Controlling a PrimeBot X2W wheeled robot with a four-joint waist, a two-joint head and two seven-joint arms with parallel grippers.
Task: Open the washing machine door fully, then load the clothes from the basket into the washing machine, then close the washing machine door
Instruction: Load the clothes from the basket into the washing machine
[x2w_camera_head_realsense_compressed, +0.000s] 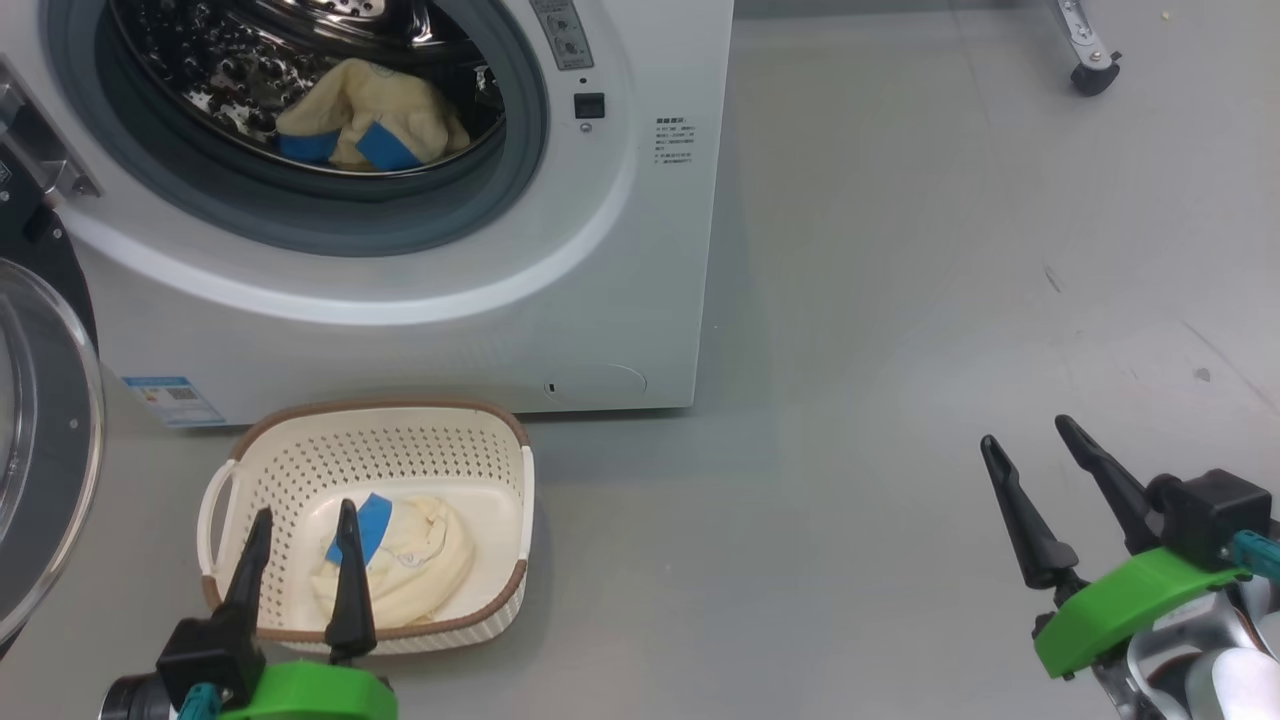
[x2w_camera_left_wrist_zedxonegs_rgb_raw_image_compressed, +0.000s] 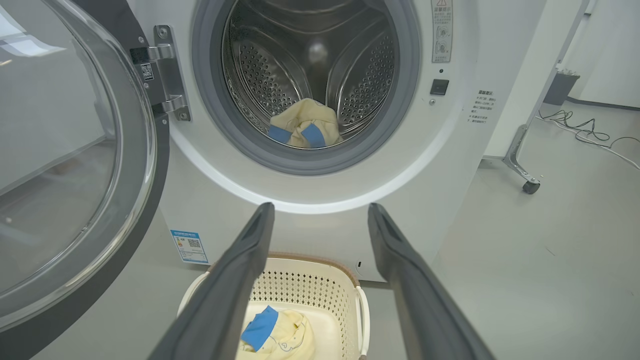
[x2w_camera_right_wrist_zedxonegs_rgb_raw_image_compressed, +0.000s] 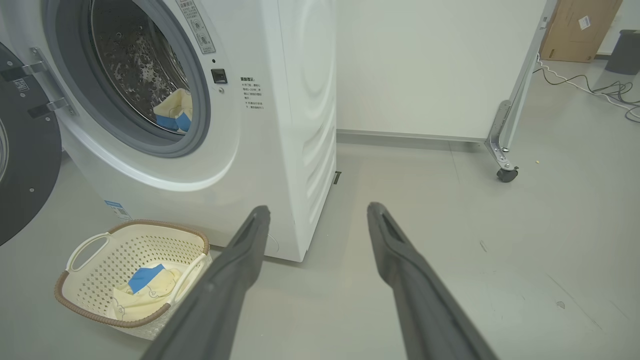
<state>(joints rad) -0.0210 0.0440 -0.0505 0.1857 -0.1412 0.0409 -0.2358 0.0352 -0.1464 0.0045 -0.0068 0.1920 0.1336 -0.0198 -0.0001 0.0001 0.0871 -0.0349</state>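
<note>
Head view, left fingers (x2w_camera_head_realsense_compressed: 350, 590) spread empty over the basket (x2w_camera_head_realsense_compressed: 400, 450) and clothes (x2w_camera_head_realsense_compressed: 430, 555), right fingers (x2w_camera_head_realsense_compressed: 1025, 520) spread empty above floor (x2w_camera_head_realsense_compressed: 800, 500).

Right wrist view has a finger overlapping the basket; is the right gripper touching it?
Apart. The head view shows a broad stretch of bare floor between the right gripper and the basket.

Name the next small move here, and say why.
Probably lower the left gripper onto the cream garment in the basket and close the fingers on it. The door stands open, a second garment lies in the drum, and this one is not yet loaded; the open left fingers point at it.
</note>
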